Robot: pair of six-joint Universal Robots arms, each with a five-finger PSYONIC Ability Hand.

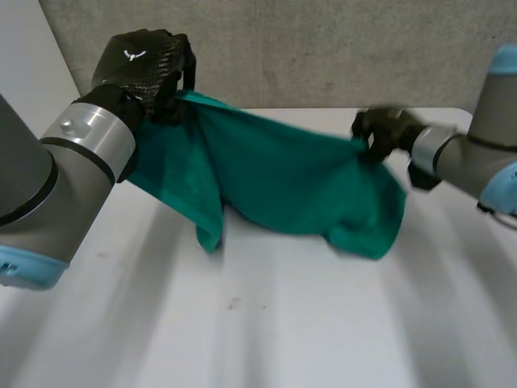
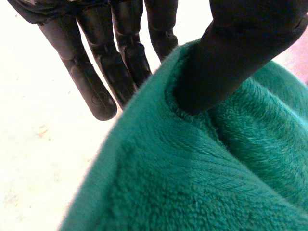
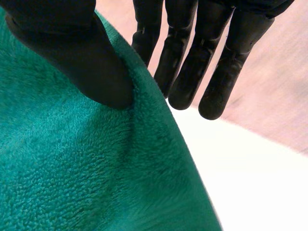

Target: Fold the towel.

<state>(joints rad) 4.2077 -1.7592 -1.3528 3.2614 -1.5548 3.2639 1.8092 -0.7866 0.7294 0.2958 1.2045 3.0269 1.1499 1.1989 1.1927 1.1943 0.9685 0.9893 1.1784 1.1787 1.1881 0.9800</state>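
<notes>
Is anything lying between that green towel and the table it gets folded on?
Nothing visible does. The left hand and the right hand each pinch the towel, which hangs between them over the white table.

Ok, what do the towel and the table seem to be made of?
The towel looks like soft green terry or fleece, matte: fuzzy, nubby pile shows up close. The table seems a hard, smooth white board, probably laminate, with faint scuffs; exact material unclear.

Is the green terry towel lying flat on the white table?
No, the left hand and right hand hold the towel raised between them.
</notes>
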